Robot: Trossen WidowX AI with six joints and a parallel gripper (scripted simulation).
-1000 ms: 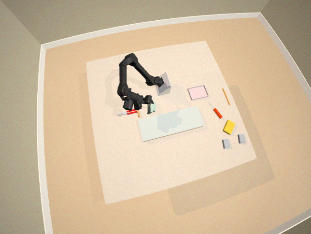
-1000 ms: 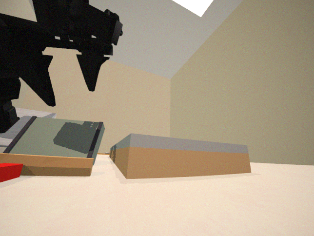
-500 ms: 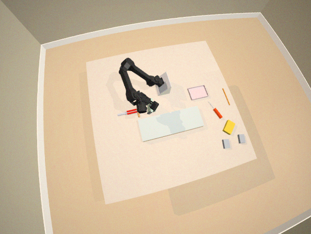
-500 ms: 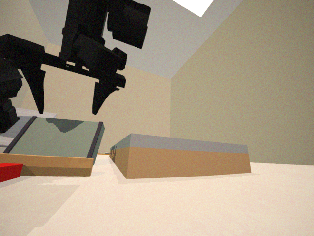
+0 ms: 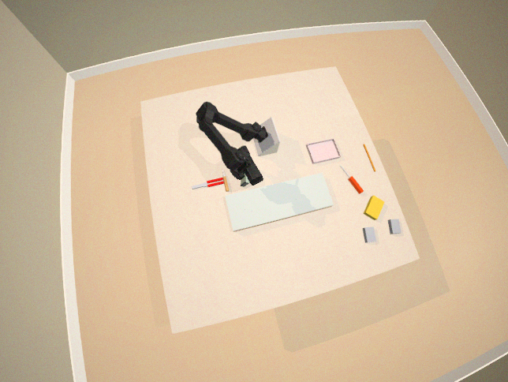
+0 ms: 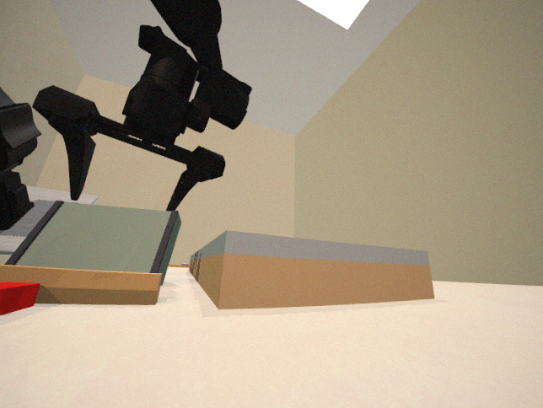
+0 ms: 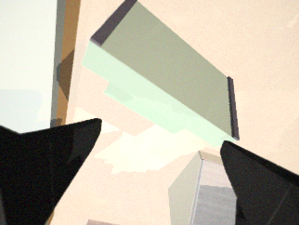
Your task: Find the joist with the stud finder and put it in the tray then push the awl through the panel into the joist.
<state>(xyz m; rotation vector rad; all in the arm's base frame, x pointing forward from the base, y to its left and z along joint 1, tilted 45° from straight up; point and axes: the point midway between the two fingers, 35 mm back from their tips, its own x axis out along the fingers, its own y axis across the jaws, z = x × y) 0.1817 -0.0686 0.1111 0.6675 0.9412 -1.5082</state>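
Note:
The stud finder, a pale green block with dark end strips [image 5: 244, 181] [image 6: 104, 237] [image 7: 172, 65], sits tilted beside the panel's left end, partly hidden by the arm in the top view. My gripper [image 6: 123, 204] [image 7: 162, 135] is open and empty, its fingertips just above the stud finder in the exterior view. The floor panel [image 5: 255, 211] [image 6: 325, 281] [image 7: 28, 56] is a long pale slab with brown sides. I see no hole in it. The awl [image 5: 355, 185], with a red-orange handle and thin shaft, lies right of the panel. The pink tray [image 5: 323, 151] is empty.
A wooden bar [image 5: 225, 184] [image 6: 88, 287] and a red-handled tool [image 5: 214, 184] [image 6: 17, 296] lie left of the stud finder. An orange stick [image 5: 369, 158], a yellow block [image 5: 374, 207] and two grey blocks [image 5: 369, 234] [image 5: 394, 226] lie at the right. A grey wedge-like stand [image 5: 269, 145] is at the arm's base.

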